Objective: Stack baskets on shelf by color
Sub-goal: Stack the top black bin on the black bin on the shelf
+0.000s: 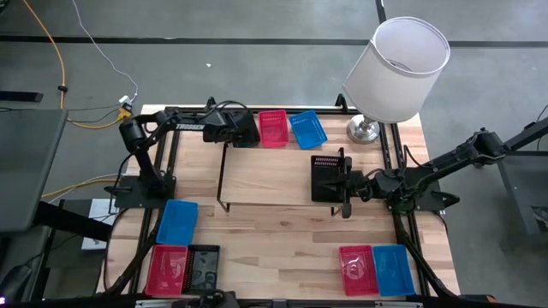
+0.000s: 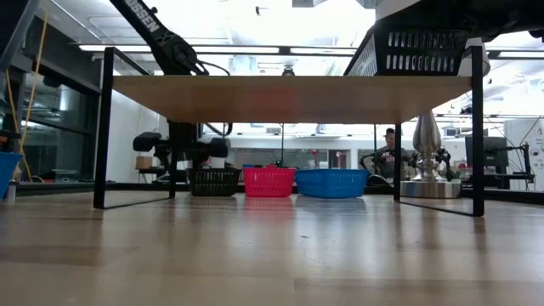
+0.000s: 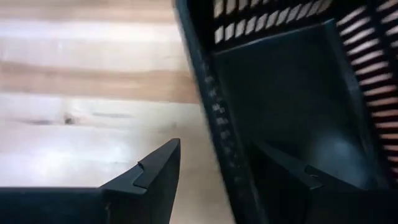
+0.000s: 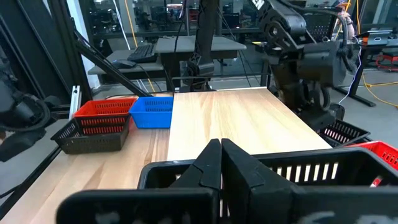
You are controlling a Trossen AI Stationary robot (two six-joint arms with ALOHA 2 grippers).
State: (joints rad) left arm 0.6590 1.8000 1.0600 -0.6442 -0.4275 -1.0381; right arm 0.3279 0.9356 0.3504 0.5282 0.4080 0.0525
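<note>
Our right gripper [image 4: 221, 163], clenched on a black basket [image 1: 328, 178], rests it on the shelf [image 1: 274, 175]; our left gripper [image 3: 217, 177] straddles another basket's [image 3: 292, 106] wall, jaws apart. No stack exists yet.

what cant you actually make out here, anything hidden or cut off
- High view: the black basket behind the shelf is almost wholly covered by the left end effector.
- Left wrist view: that basket is blurred and cut off by the picture's edges.
- High view: the lampshade hides most of the lamp stem.

Black basket [image 1: 242, 130] at the table's far edge mostly under left gripper [image 1: 229, 128].
</note>
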